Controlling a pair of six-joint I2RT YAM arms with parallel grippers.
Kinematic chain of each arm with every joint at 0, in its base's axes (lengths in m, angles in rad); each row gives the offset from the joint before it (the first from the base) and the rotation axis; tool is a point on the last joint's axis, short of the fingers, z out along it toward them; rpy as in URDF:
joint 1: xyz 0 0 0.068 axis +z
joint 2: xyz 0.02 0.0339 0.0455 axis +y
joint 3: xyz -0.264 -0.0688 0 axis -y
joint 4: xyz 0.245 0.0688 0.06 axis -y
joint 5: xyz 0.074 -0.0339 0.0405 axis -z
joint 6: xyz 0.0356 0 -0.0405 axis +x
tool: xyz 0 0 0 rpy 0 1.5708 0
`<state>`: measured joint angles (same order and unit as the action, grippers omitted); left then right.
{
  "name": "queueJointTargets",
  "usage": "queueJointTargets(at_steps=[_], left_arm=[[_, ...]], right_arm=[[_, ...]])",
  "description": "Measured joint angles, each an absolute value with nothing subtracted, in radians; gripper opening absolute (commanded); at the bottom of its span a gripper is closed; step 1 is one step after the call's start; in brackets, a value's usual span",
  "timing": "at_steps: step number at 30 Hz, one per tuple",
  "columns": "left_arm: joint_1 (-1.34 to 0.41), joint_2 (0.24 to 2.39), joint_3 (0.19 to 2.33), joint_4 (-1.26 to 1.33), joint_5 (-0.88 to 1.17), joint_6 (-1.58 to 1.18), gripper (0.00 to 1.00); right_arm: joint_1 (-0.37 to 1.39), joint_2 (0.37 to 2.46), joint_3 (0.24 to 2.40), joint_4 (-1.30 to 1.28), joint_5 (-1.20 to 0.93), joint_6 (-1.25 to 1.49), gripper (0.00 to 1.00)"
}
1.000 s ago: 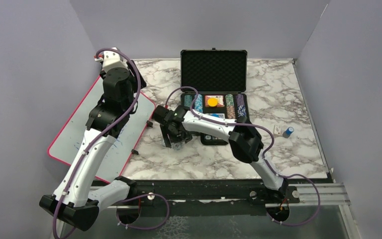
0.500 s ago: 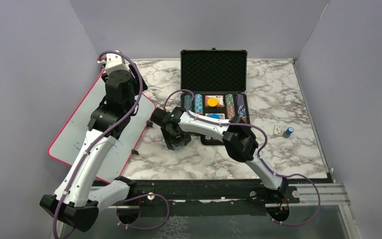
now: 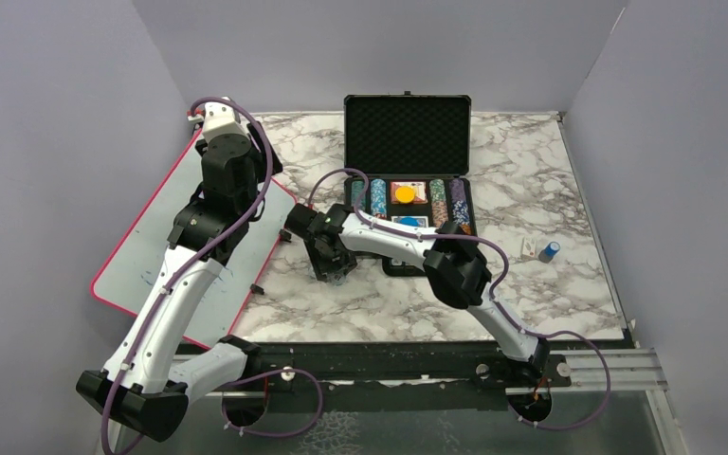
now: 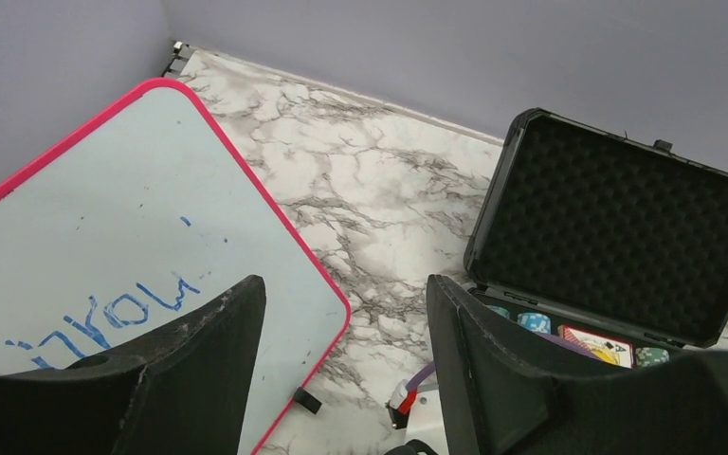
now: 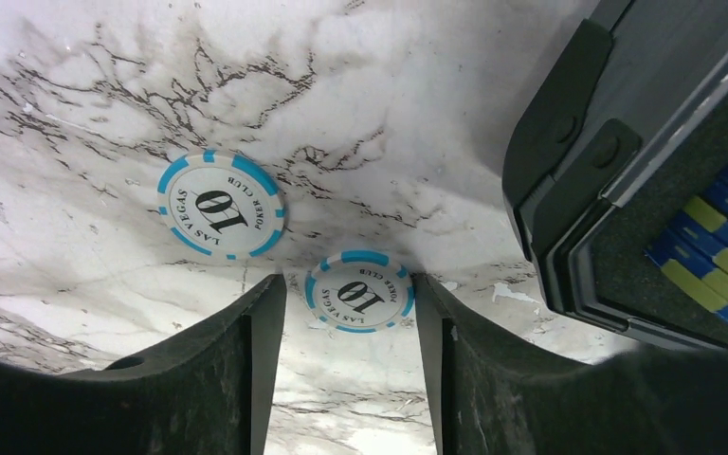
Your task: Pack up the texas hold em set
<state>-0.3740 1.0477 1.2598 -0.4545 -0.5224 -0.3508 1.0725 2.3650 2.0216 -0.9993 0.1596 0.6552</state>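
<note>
Two blue-edged chips (image 5: 221,205) lie beside the briefcase (image 5: 578,123), the nearer chip (image 5: 358,291) between the right hand's (image 5: 349,284) parted fingers (image 5: 246,360), apparently untouched.

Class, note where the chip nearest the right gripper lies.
Right wrist view: the chip lies on the marble between the fingers of the open right gripper, left of the briefcase.

A red-edged whiteboard (image 3: 128,261) is laid at an angle on the left part of the marble counter (image 3: 531,190). Blue handwriting (image 4: 118,313) is seen on its pale surface. A small black piece (image 4: 308,401) is set just beside its right edge. The counter is enclosed by plain grey walls (image 3: 57,95) at left, far and right. A black rail (image 3: 389,355) is fixed along the near edge.
</note>
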Motion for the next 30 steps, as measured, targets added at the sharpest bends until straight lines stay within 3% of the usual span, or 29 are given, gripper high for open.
queueJointTargets(at_steps=[6,30], left_arm=[[-0.374,1.048,1.26,-0.455,-0.521,-0.351,0.66],[-0.374,1.048,1.26,-0.455,-0.521,-0.346,0.66]], right_arm=[[1.072,2.365,2.018,-0.992,0.16,0.658,0.44],[1.073,2.364,2.125,-0.986,0.171,0.65,0.49]])
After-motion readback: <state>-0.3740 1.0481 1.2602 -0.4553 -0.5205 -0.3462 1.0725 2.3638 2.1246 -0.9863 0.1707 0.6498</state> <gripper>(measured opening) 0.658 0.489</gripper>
